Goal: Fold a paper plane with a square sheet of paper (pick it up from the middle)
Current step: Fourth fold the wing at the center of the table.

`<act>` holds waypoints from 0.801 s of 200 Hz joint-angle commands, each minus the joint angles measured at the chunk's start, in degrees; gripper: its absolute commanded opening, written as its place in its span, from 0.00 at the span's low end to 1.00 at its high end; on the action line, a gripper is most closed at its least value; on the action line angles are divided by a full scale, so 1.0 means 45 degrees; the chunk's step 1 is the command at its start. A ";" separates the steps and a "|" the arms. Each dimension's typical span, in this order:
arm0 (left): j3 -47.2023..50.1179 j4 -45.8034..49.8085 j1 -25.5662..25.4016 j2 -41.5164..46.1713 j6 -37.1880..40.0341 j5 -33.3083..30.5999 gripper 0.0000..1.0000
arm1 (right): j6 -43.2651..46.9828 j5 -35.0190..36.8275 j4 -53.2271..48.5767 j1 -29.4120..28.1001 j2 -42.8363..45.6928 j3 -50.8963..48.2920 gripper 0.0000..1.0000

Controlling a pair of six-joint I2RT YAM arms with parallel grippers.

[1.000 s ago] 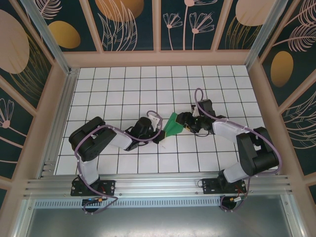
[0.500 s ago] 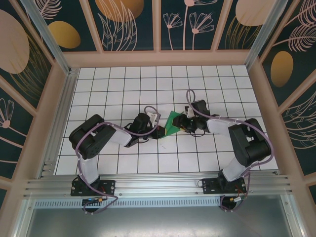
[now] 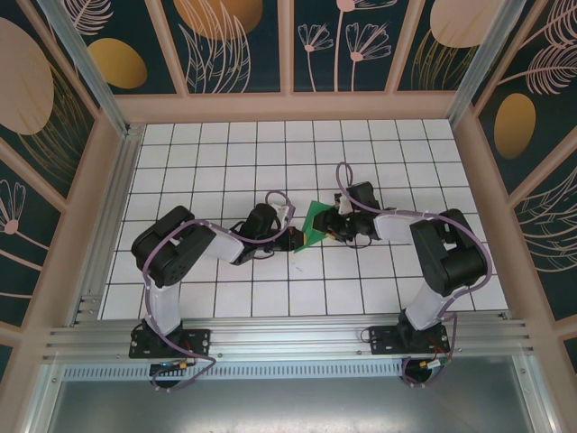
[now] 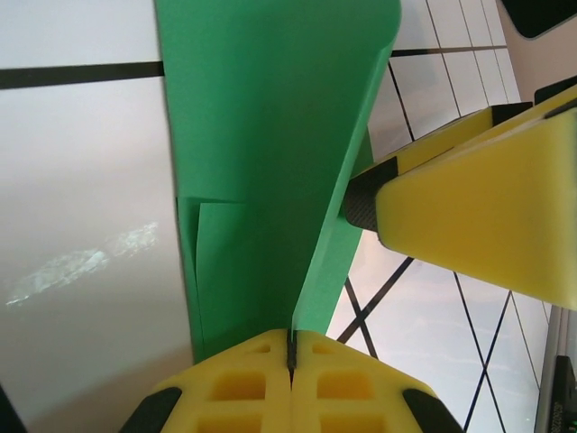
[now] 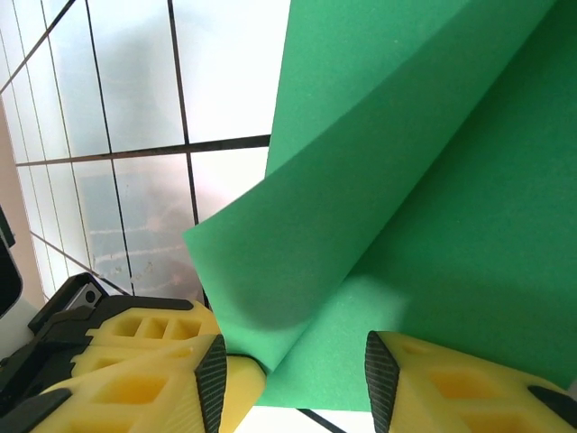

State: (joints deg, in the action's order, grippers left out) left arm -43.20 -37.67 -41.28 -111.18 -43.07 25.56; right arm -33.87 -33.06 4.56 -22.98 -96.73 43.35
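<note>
- Top external: I have the green paper (image 3: 315, 225) in the middle of the bench (image 3: 225, 162), caught between both arms. The left pincer (image 3: 296, 240) is at its near-left tip and the right pincer (image 3: 333, 224) at its right edge.
- On the left wrist view, the left pincer (image 4: 290, 361) is fully closed, with its two pads pinched on a thin edge of the paper. From there the sheet runs away as a tall wedge, widening towards the top of the view.
- In that same view one yellow finger (image 4: 478, 203) of the right pincer sits just beside the paper's right edge.
- On the right wrist view, the right pincer (image 5: 293, 383) stands about half open, one finger on each side of a soft, rounded fold. The left pad touches that fold, which is not pressed flat.
- The paper is plain matte green and smooth, and near the left pads an overlapped layer shows a stepped edge.
- The pads are yellow with moulded square hollows and black trim.
- The bench is glossy white tile with dark grid lines.
- From above, the dark wrists cover the paper's edges, so I can't read its outline.
- Both wrist views crop the sheet, and I can't tell whether it touches the bench.
</note>
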 commanded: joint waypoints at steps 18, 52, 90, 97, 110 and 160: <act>-0.0019 -0.0020 0.0207 -0.0281 -0.0815 0.0318 0.00 | 0.0328 -0.0034 0.0248 -0.0094 -0.0390 0.0568 0.46; 0.0276 -0.0766 0.0367 -0.0348 -0.1613 0.0679 0.00 | 0.0205 0.0066 0.0493 -0.0089 -0.0241 0.0607 0.45; 0.0455 -0.1337 0.0440 -0.0518 -0.2661 0.0918 0.00 | 0.0126 0.0026 0.0691 -0.0104 -0.0453 0.0682 0.46; 0.0467 -0.1355 0.0452 -0.0557 -0.2792 0.0921 0.00 | 0.0124 0.0022 0.0749 -0.0089 -0.0442 0.0700 0.46; 0.0506 -0.1341 0.0457 -0.0598 -0.3011 0.0829 0.00 | 0.0104 0.0061 0.0765 -0.0089 -0.0525 0.0773 0.46; 0.0663 -0.1460 0.0574 -0.0776 -0.3604 0.0804 0.00 | 0.0337 0.0448 0.0072 -0.0128 -0.1162 0.1395 0.45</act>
State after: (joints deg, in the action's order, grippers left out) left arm -41.28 -44.21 -39.29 -112.90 -56.86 28.60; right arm -33.47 -32.58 6.04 -23.00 -100.09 47.13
